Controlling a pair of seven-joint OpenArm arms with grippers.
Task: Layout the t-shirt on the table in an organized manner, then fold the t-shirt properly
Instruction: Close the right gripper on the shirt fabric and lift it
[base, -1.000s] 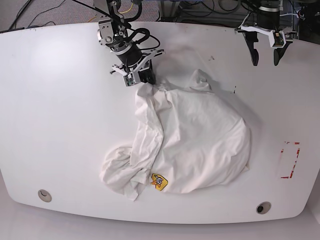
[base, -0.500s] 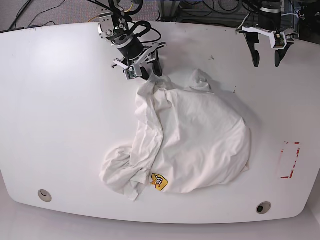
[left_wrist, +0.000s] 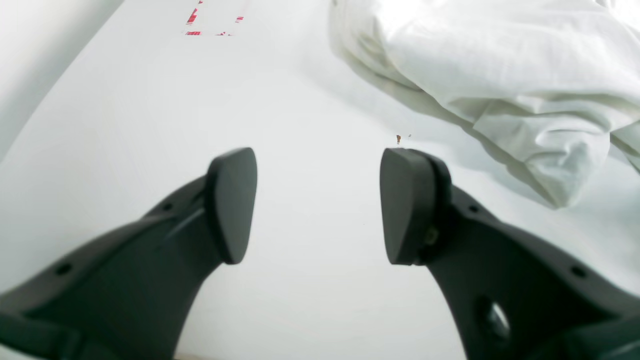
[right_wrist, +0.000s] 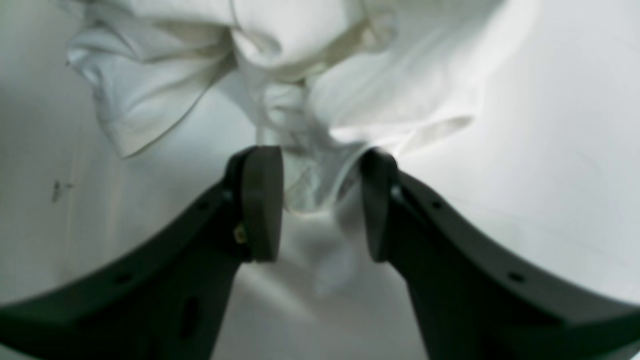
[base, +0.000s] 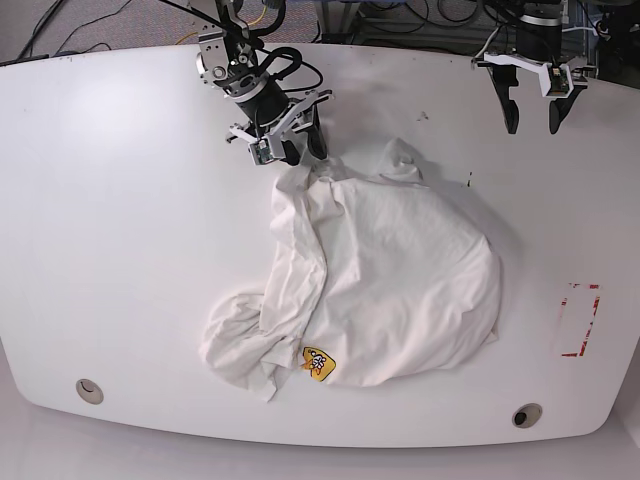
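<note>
Base view shows the t-shirt (base: 385, 285) lying crumpled in a rounded heap on the white counter (base: 120, 250), a little right of centre, with a small yellow patch (base: 317, 362) at about 7 o'clock on the heap and a bunched fold trailing toward 8 o'clock. At the heap's 11 o'clock corner the right pincer (base: 297, 145) points down at the cloth; its wrist view shows the two dark fingers (right_wrist: 260, 200) spread, with a twisted bit of white fabric lying between them, though the blur makes it unclear whether either pad touches it. The left pincer (base: 530, 108) hangs at about 1 o'clock from the shirt, well apart from it, over bare counter; its fingers (left_wrist: 230, 200) stand wide apart and grip nothing. Red tape marks (base: 580, 320) sit near the counter's 4 o'clock edge, and two round grommet holes (base: 527, 415) lie along the near edge.
</note>
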